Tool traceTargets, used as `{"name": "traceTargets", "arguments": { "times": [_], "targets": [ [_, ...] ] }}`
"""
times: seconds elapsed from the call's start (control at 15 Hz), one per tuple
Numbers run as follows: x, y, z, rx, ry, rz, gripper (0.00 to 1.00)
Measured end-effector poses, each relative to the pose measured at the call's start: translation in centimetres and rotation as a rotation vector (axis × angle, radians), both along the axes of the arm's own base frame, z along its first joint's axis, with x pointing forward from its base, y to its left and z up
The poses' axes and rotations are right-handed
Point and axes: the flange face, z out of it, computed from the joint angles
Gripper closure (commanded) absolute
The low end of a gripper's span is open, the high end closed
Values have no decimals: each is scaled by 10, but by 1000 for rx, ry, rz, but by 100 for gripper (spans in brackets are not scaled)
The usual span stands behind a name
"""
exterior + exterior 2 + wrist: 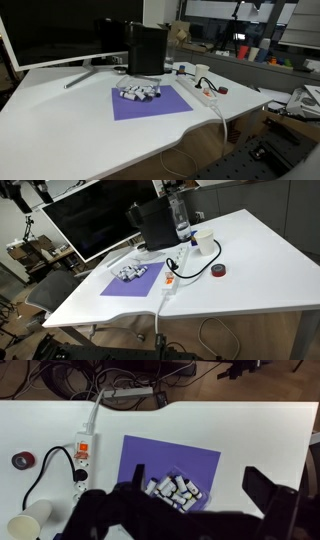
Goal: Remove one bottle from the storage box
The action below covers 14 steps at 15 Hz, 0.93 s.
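Note:
The storage box [206, 494] is a small pale tray on a purple mat [165, 452], filled with several tiny whitish and dark bottles [183, 487] lying on their sides. It shows in both exterior views [138, 94] [132, 273]. My gripper [195, 469] shows in the wrist view, as two dark fingers spread wide on either side of the box. It is well above the box, open and empty. The arm is partly in view at the top left edge of the second exterior view.
A white power strip [87, 450] with a black cable lies beside the mat. A red tape roll [22, 459] and a paper cup [30, 520] are near it. A tall black box [146, 50] and a monitor [60, 30] stand behind the mat.

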Motion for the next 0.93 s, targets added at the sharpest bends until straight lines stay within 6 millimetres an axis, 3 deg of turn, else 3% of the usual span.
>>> {"name": "traceTargets", "arguments": {
  "times": [0.13, 0.93],
  "targets": [
    [7, 0, -8, -1, 19, 2, 0],
    [6, 0, 0, -2, 2, 5, 0]
  ]
}}
